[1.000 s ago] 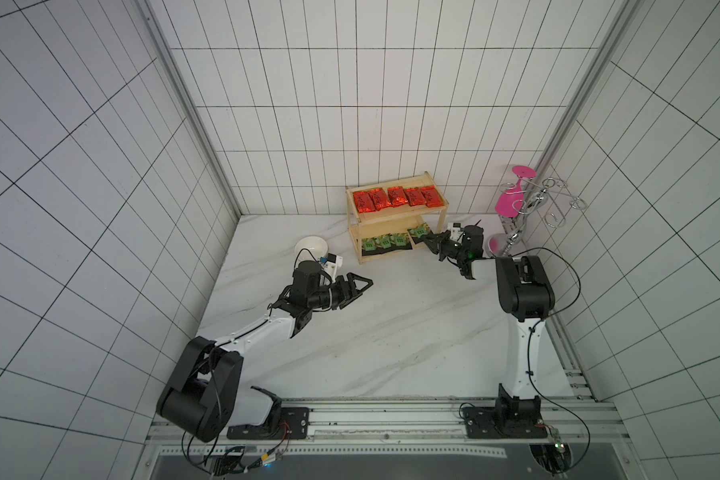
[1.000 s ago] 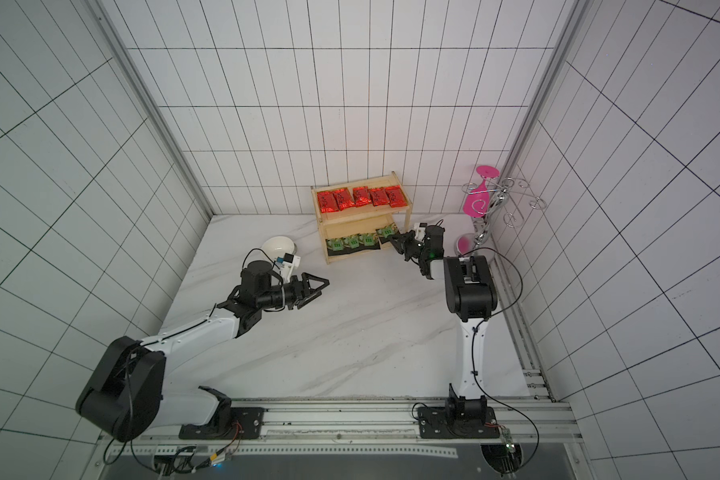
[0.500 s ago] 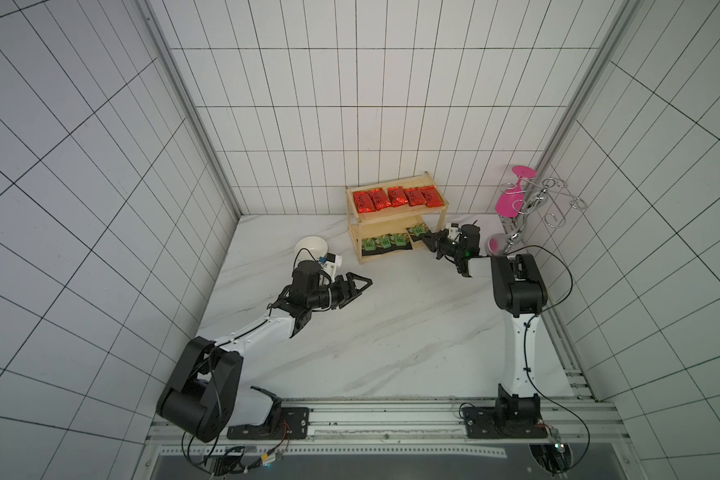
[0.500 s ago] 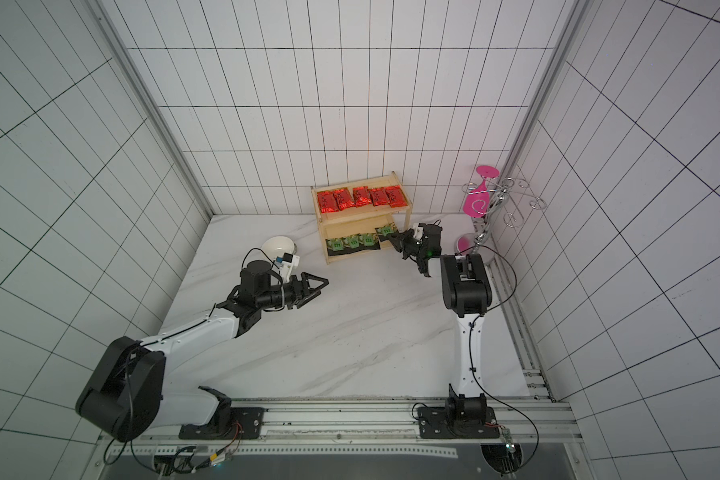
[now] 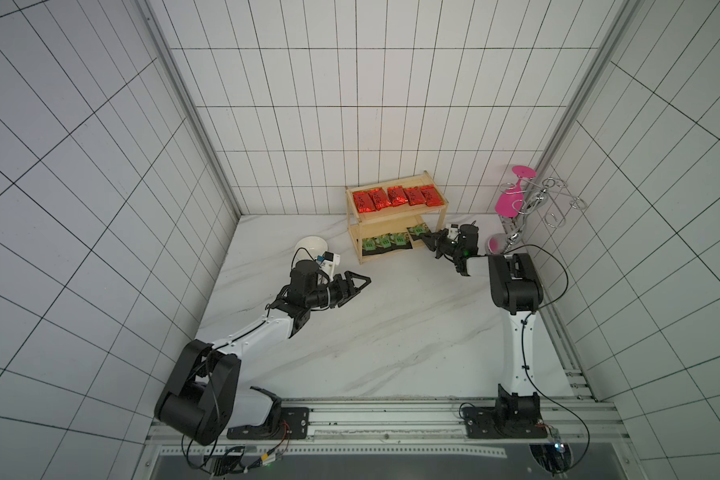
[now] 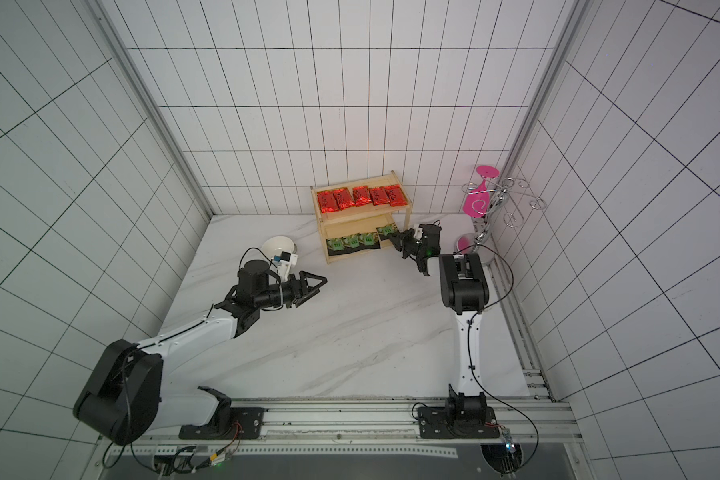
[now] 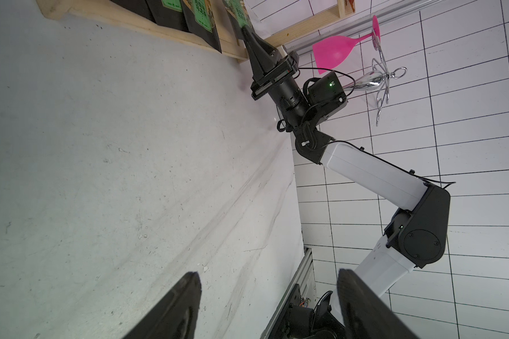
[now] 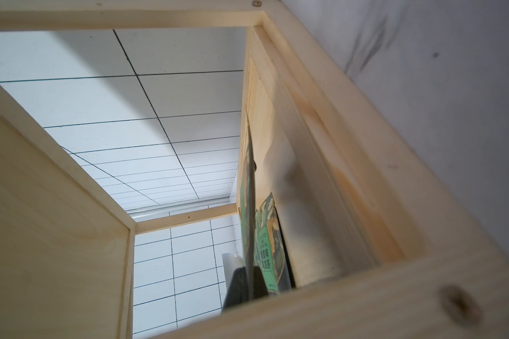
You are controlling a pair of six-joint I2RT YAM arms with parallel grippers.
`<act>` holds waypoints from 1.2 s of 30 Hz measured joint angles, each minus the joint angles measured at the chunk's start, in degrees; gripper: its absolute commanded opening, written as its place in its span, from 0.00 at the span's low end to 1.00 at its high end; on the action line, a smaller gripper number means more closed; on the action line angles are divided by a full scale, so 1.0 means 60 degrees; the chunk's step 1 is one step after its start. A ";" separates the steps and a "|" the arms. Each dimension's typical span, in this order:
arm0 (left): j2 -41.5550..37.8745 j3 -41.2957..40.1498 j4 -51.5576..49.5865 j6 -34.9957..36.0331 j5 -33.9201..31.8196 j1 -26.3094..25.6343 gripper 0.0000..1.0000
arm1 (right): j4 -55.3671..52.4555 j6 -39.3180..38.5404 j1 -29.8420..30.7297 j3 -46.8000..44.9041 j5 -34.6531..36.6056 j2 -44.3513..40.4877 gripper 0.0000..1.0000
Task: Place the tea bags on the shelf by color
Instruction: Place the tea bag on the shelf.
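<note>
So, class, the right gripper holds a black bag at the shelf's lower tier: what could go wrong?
The bag in the shut right gripper could snag the shelf post and land crooked. Pushing inward might shove the three black bags at its front rim. Backing out, the arm could bump the pink glass.

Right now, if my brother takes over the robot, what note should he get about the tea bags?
Left gripper: open, holding nothing, above the table.
Right gripper: shut on the fourth black tea bag, at the end of the shelf lower tier nearest that arm.
Done: five red tea bags on the top tier; three black tea bags on the lower tier.
Left: probably just set the held bag down beside them, let go, back out.
</note>
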 measured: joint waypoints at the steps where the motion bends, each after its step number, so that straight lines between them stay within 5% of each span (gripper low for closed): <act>1: 0.0000 0.0000 0.0000 0.0000 -0.0004 0.0000 0.77 | -0.0004 0.0022 0.0000 0.0000 0.0004 0.0004 0.06; 14: -0.0084 -0.0011 -0.0007 0.0000 -0.0036 0.0036 0.77 | -0.0215 0.0102 -0.0007 0.0160 0.0084 0.0127 0.12; 27: -0.0233 -0.0036 -0.0007 -0.0004 -0.0040 0.0073 0.77 | -0.1497 -0.0368 -0.0011 0.0481 0.0189 0.0033 0.43; 29: -0.0277 -0.0036 -0.0007 -0.0007 -0.0040 0.0091 0.77 | -0.1960 -0.0525 -0.0007 0.0535 0.0226 -0.0153 0.53; 36: -0.0393 -0.0036 -0.0004 -0.0011 -0.0040 0.0153 0.77 | -0.4761 -0.1421 -0.0011 0.1242 0.0678 -0.0739 0.62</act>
